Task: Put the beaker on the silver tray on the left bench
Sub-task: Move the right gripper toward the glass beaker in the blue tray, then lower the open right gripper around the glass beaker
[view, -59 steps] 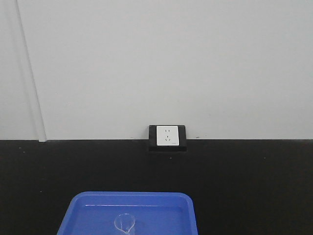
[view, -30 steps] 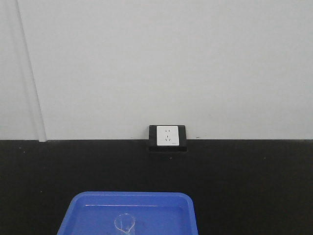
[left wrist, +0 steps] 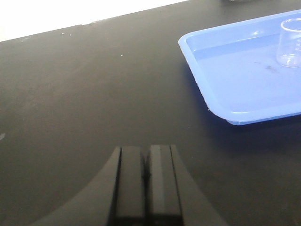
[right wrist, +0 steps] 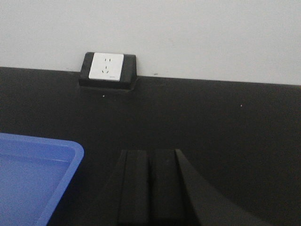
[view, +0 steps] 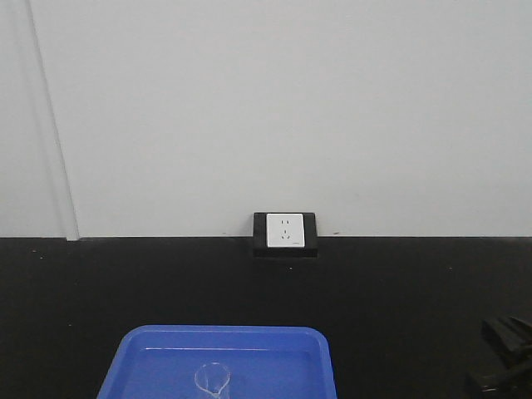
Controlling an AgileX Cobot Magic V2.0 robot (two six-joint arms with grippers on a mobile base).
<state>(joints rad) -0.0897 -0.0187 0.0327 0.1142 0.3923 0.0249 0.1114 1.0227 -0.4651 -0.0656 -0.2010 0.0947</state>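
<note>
The beaker [view: 213, 381] is small, clear glass, and stands upright inside a blue tray [view: 133, 342] at the bottom of the front view. From the left wrist the beaker [left wrist: 290, 43] sits at the far right, in the blue tray [left wrist: 200, 55]. My left gripper [left wrist: 146, 149] is shut and empty over the black bench, well left of the tray. My right gripper [right wrist: 149, 151] is also shut and empty, just right of the tray's corner [right wrist: 70, 151]. The silver tray is out of view.
A black bench top [view: 416, 299] runs back to a white wall. A white socket in a black housing [view: 284, 233] sits at the wall's foot, also seen from the right wrist [right wrist: 107, 68]. A black part of my right arm [view: 509, 349] shows at the bottom right.
A black part of my right arm has come into the front view at the bottom right. The beaker and blue tray have not moved.
</note>
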